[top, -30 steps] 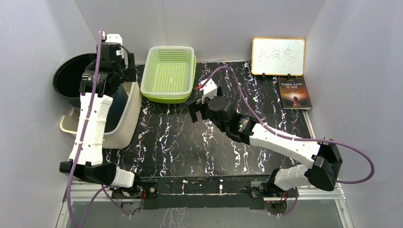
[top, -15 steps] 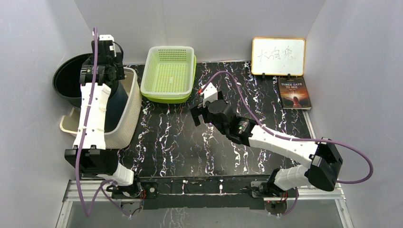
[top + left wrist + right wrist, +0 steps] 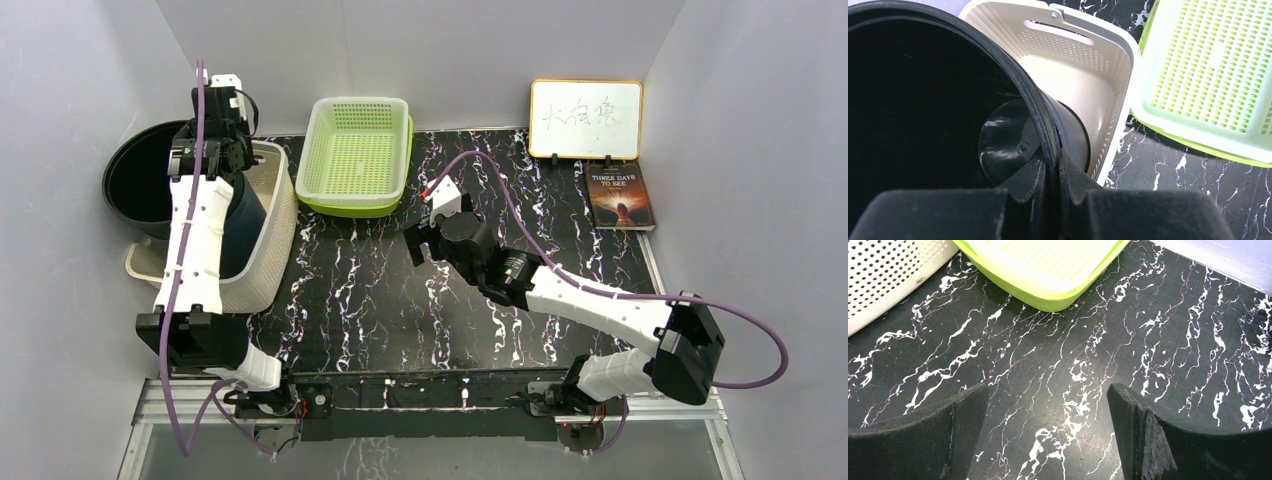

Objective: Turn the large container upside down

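Open a second ago, the left gripper [image 3: 1052, 159] now clamps the large round black plastic container [image 3: 923, 100] by its rim. Grasp made, I judge; next, lift and invert it. The right gripper [image 3: 1048, 402] idles, fingers apart.

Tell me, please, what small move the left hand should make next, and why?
Probably lift slightly and start tipping the bucket over. The left hand is shut on its rim, so the grip looks made, and the bucket leans with its lower end in the basket, mouth not yet down. The right hand hangs open, apart.
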Available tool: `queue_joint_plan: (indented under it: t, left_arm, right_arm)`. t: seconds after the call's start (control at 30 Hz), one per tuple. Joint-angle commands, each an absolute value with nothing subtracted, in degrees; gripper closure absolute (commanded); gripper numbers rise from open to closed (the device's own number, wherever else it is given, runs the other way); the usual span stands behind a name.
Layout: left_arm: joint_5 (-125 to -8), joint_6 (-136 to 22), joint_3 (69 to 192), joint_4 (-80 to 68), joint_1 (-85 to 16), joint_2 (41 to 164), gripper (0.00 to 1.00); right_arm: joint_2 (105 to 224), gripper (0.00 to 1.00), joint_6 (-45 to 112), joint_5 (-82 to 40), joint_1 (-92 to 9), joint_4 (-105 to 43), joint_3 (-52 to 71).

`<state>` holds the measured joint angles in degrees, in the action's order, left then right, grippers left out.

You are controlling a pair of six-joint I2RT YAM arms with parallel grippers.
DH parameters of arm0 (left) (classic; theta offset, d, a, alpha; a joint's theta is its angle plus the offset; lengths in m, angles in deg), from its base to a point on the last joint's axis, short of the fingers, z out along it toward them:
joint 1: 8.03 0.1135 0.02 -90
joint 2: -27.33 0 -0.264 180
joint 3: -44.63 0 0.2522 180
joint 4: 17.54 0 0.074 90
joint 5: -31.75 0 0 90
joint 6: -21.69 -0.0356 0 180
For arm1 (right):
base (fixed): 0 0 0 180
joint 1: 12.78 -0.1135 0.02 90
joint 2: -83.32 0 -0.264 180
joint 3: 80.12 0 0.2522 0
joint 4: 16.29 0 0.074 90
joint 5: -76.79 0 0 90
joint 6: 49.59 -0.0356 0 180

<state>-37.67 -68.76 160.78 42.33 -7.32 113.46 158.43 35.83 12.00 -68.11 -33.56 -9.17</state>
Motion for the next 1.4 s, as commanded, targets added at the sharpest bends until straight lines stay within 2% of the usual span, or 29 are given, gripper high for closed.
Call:
queue_joint_plan:
  t: [0.0,0.3,0.53,0.77,0.97,1.17,1.37]
  left_arm:
    - [-35.17,-69.67,163.61,41.55,-6.98,110.15,1.0]
    - [-33.92,-67.62,181.98,42.31,-6.98,108.28,1.0]
    - [-32.05,-67.48,178.32,33.34,-7.02,98.41,1.0]
    - [-38.31,-64.57,172.74,21.28,-7.03,87.85,1.0]
    - [-53.14,-58.49,172.24,17.4,-7.01,86.06,1.0]
    - [-84.13,-46.93,173.6,19.28,-6.98,90.81,1.0]
    - [-96.21,-44.32,169.88,24.47,-7.0,92.77,1.0]
  right_arm:
    - [157.7,0.13,35.42,13.64,-67.88,-30.05,-9.32]
    - [158.87,0.17,35.3,16.15,-67.31,-29.61,-9.37]
    - [158.85,0.22,34.37,19.33,-65.23,-28.82,-9.06]
    - [155.86,0.2,29.83,13.77,-54.77,-27.25,-8.95]
    - [155.49,0.19,27.85,14.59,-47.64,-27.48,-8.11]
    - [155.98,0.18,24.35,12.31,-41.25,-29.37,-5.36]
    - [156.23,0.18,23.63,11.52,-39.9,-28.74,-5.56]
